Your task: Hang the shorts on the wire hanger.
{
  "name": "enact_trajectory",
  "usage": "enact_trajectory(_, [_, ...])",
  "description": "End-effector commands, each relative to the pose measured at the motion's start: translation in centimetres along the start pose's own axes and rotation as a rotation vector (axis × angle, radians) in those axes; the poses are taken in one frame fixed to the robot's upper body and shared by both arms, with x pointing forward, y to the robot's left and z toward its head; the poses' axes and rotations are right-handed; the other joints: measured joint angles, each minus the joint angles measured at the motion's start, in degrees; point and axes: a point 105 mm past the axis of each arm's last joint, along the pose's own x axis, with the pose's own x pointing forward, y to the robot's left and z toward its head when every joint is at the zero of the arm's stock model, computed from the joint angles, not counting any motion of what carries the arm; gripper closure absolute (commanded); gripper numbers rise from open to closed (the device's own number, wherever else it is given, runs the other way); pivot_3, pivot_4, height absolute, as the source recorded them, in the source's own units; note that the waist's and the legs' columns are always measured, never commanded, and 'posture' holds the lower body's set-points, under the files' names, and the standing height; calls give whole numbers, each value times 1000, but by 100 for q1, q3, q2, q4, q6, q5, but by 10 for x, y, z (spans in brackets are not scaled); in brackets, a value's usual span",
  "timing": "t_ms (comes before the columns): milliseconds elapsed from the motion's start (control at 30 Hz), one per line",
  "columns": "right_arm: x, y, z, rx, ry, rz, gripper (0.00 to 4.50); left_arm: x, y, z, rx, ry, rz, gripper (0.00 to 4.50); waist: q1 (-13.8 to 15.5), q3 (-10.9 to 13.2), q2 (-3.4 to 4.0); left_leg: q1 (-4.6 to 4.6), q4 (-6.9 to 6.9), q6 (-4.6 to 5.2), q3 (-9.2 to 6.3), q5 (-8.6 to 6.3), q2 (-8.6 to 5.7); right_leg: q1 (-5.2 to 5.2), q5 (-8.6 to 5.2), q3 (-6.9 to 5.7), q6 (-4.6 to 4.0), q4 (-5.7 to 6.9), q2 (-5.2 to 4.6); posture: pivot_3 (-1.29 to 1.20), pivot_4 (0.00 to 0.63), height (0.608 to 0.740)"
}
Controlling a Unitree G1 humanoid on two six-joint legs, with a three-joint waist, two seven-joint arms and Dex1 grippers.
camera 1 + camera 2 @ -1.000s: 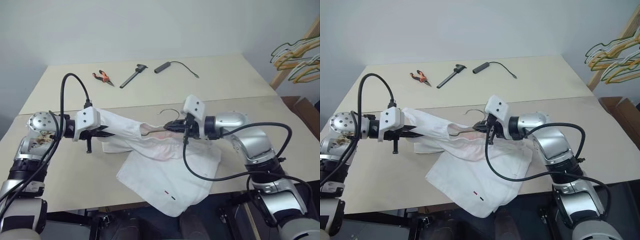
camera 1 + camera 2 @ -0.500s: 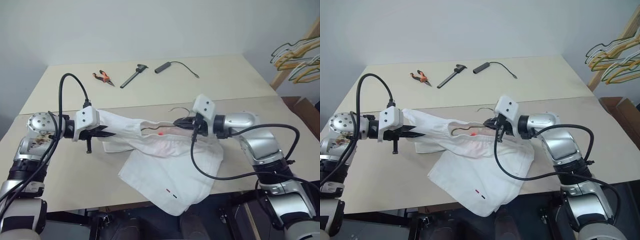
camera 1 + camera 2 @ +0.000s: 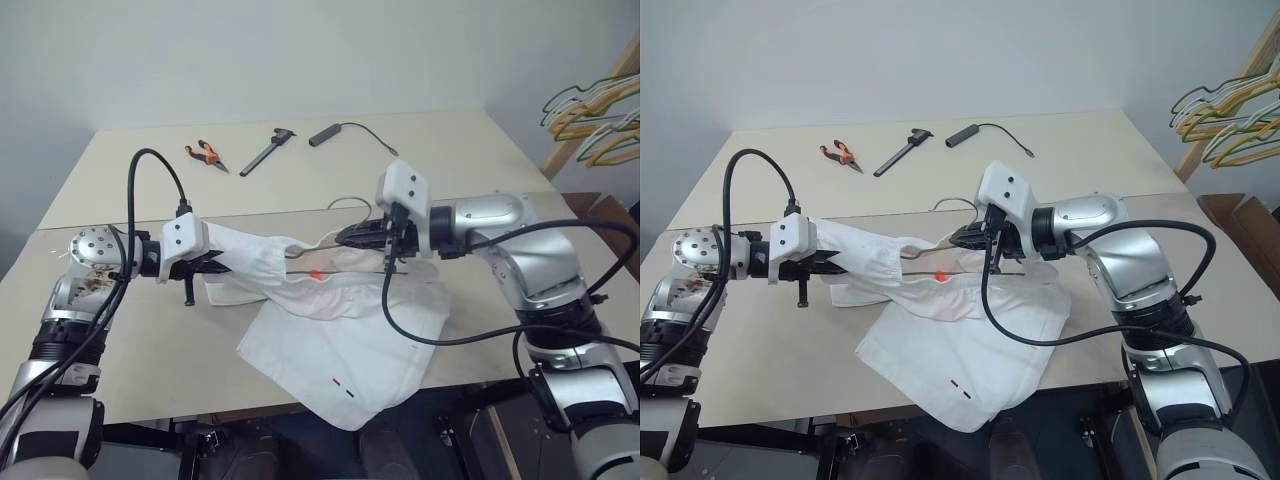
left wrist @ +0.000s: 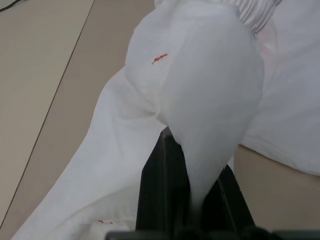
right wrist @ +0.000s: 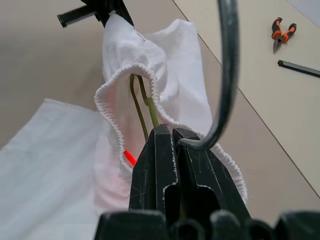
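- Shorts point(image 3: 335, 335) mostly flat on the front surface point(image 3: 120, 350), hem edge drooping over the near side; waistband end lifted off it and stretched between the two hands.
- Left hand point(image 3: 212, 266) — fingers together, clamped on a fold of the white cloth at the waist's left end. Left wrist view: fabric bunched between the black fingers point(image 4: 165, 200).
- Right hand point(image 3: 345, 237) — fingers together, clamped on the wire hanger point(image 5: 142, 107) near the base of its hook, held above the surface.
- Hanger body runs from the right hand into the gathered waistband opening; right wrist view shows the thin wire passing inside the elastic ring. Hook curls up behind the right hand.
- Small red spot on the cloth just inside the waistband, below the wire.
- Far surface, well apart from the shorts: orange-handled pliers point(image 3: 204, 154), a black tool point(image 3: 266, 151), a dark cabled cylinder point(image 3: 325, 134).
- Coloured hangers point(image 3: 595, 120) bunched on a wooden stand at far right.
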Motion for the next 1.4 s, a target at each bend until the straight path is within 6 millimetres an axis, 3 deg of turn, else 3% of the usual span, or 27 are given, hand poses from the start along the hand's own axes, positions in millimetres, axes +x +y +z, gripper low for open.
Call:
enact_trajectory(33, [-10, -6, 19, -7, -33, -21, 4500, -3, -2, 6, -21, -2, -20, 4056, -5, 0, 0, 0, 0, 0, -1, 0, 0, 0, 0, 0, 0, 0, 0, -114, 61, 740])
enact_trajectory(267, [-16, -19, 31, 72, -19, -18, 4500, -32, -3, 10, 19, 26, 12, 2051, -96, 0, 1, -4, -2, 0, -8, 0, 1, -13, 0, 2, -1, 3, 0, -113, 59, 740])
enact_trajectory(400, [-20, -26, 39, 113, -14, -13, 4500, -51, 1, 47, 79, -73, 2, 848, -141, -5, 0, -20, -1, -1, -14, 1, 1, -35, 1, 4, -1, 5, -3, -108, 52, 740])
enact_trajectory(467, [-21, -29, 42, 119, -11, -13, 4500, -48, 7, 73, 125, -184, 26, 156, -128, -25, 1, -52, 1, -8, -16, 5, -1, -70, 1, 4, -1, 11, -7, -107, 49, 740])
enact_trajectory(500, [-21, -30, 43, 118, -10, -11, 4500, -44, 11, 85, 134, -238, 40, 46, -113, -34, 0, -59, 2, -11, -17, 6, -2, -75, 1, 2, -2, 13, -8, -104, 45, 740])
enact_trajectory(600, [-20, -31, 49, 110, -15, 2, 4500, -17, 20, 99, 143, -295, 33, 46, -99, -101, -3, -67, 5, -21, -13, 13, -7, -74, 2, -3, 0, 12, -12, -104, 34, 740])
enact_trajectory(733, [-17, -30, 57, 85, -21, 17, 4500, 20, 17, 87, 173, -222, -99, 46, -184, -203, -1, -66, 9, -26, 0, 16, -12, -70, 3, -2, 2, 11, -16, -124, 21, 740])
enact_trajectory(900, [-17, -28, 65, 53, -24, 23, 4500, 35, 22, 75, 222, -126, -187, 46, -365, -236, -3, -59, 8, -35, 4, 24, -12, -71, 4, -1, 1, 9, -15, -155, 9, 740])
enact_trajectory(1167, [-19, -25, 67, 39, -19, 30, 4500, 51, 33, 86, 270, -167, -185, 46, -487, -301, 1, -61, 6, -34, -23, 23, -11, -70, 4, 2, 1, 13, -18, -163, 4, 740])
enact_trajectory(1267, [-18, -25, 67, 39, -10, 32, 4500, 54, 29, 91, 281, -185, -233, 651, -495, -302, 1, -61, 9, -34, -22, 23, -12, -71, 5, 4, 3, 13, -20, -169, 0, 740])
enact_trajectory(1400, [-17, -26, 65, 41, 9, 36, 4500, 54, 29, 92, 291, -187, -259, 1875, -512, -304, 2, -60, 9, -34, -23, 24, -12, -71, 5, 4, 3, 13, -20, -173, 0, 740])
